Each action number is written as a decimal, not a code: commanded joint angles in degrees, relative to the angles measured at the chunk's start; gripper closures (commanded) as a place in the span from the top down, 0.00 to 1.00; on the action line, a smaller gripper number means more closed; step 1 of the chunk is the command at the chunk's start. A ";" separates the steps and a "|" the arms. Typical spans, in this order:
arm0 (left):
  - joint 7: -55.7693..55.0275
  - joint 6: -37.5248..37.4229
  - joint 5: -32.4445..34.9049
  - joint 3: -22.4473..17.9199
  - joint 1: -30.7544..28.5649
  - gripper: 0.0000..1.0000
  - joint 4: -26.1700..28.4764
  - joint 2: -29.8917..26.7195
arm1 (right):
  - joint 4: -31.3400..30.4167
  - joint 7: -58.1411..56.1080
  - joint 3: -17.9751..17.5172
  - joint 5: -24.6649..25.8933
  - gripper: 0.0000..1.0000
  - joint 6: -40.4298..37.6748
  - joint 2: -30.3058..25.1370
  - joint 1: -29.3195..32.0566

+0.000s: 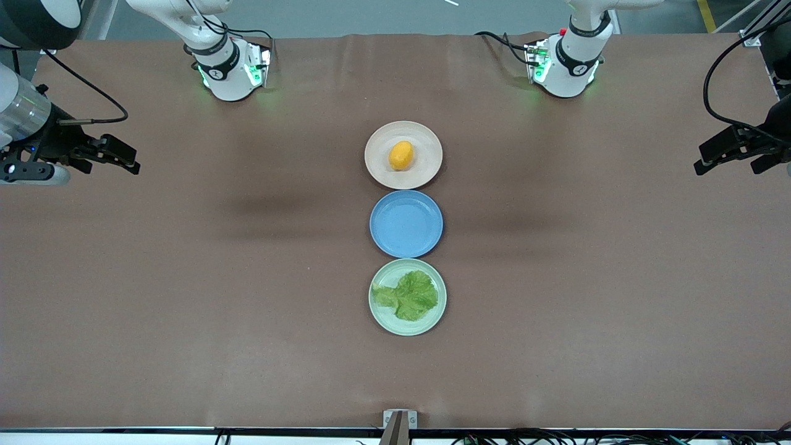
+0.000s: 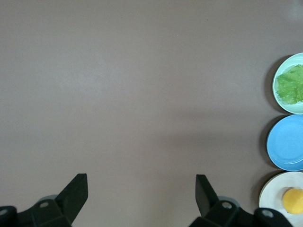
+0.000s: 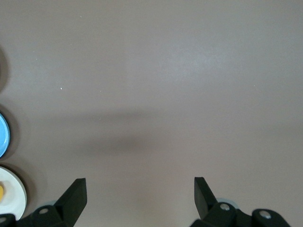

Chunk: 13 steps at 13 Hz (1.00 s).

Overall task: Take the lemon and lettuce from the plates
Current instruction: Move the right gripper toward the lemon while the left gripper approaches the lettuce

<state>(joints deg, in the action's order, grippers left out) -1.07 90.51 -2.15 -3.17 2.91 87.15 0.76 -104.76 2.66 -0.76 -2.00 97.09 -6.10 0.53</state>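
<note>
The lemon (image 1: 401,155) lies on the beige-pink plate (image 1: 426,173), the plate nearest the arm bases. The lettuce (image 1: 411,295) lies on the mint green plate (image 1: 386,316), nearest the front camera. My left gripper (image 1: 699,159) is open and empty, up over the left arm's end of the table. My right gripper (image 1: 133,159) is open and empty over the right arm's end. The left wrist view shows its open gripper (image 2: 141,182) with the lettuce (image 2: 291,85), green plate (image 2: 284,106), lemon (image 2: 293,201) and beige plate (image 2: 271,201) at its edge. The right wrist view shows its open gripper (image 3: 140,185) over bare cloth.
An empty blue plate (image 1: 406,224) sits between the two task plates, and the three form a line down the table's middle. It also shows in the left wrist view (image 2: 286,144) and the right wrist view (image 3: 2,135). Brown cloth covers the table.
</note>
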 commanded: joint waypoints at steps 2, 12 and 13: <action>1.25 -1.22 0.48 0.09 0.08 1.00 -1.55 0.56 | -0.71 -0.99 -0.82 0.68 1.00 0.30 -1.02 1.23; -11.01 -2.72 -0.48 5.09 6.82 1.00 -1.72 7.04 | 5.88 0.31 -1.17 -0.11 1.00 -2.33 9.00 -0.69; -15.76 -2.36 -0.31 5.62 9.20 1.00 -1.81 9.67 | 5.53 4.15 -1.17 -1.68 1.00 -3.47 8.39 -3.58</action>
<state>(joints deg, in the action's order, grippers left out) -10.42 88.16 -2.45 1.37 8.71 87.21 5.37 -101.07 2.99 -1.27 -2.49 96.44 2.04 -0.05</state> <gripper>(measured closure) 0.000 0.000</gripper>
